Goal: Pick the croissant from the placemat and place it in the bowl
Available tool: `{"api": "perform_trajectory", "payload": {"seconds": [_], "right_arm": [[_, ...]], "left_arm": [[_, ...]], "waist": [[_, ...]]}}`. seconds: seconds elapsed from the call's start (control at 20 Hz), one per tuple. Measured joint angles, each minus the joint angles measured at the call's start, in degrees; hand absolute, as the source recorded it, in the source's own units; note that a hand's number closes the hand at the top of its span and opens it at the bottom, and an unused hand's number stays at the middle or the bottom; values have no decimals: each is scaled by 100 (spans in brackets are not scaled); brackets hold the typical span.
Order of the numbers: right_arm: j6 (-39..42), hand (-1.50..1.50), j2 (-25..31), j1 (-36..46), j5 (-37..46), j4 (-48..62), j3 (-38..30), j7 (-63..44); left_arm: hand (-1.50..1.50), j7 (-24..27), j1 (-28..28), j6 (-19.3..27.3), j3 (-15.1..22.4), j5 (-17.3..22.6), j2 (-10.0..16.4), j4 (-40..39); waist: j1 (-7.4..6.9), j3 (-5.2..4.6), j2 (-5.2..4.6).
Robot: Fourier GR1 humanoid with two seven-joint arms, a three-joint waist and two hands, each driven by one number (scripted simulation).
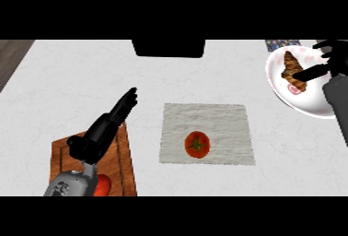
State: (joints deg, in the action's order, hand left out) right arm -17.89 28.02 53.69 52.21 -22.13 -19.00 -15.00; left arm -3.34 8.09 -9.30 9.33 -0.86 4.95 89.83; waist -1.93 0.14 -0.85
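Observation:
The brown croissant lies inside the white bowl at the right edge of the counter. My right hand hovers over the bowl's far right side with fingers spread and relaxed, its thumb reaching toward the croissant without curling round it. The grey placemat lies in the middle of the counter and bears only a red tomato. My left hand rests open at the left, fingers straight and pointing away, over a wooden cutting board.
A second red tomato sits on the cutting board beside my left forearm. A black object stands at the counter's far edge. A patterned item peeks out behind the bowl.

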Motion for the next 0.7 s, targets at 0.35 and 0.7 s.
{"api": "perform_trajectory", "payload": {"seconds": [0.35, 0.7], "right_arm": [[-843, -150, 183, -44, -545, 23, -591, 688], [-1229, -150, 374, -257, -1371, -327, -1317, 933]], "left_arm": [[0, -45, -67, -9, -7, -20, 0, 117], [0, -49, -183, -25, -103, 0, 41, 114]], "waist": [[17, 1, 16], [143, -9, 68]]}}
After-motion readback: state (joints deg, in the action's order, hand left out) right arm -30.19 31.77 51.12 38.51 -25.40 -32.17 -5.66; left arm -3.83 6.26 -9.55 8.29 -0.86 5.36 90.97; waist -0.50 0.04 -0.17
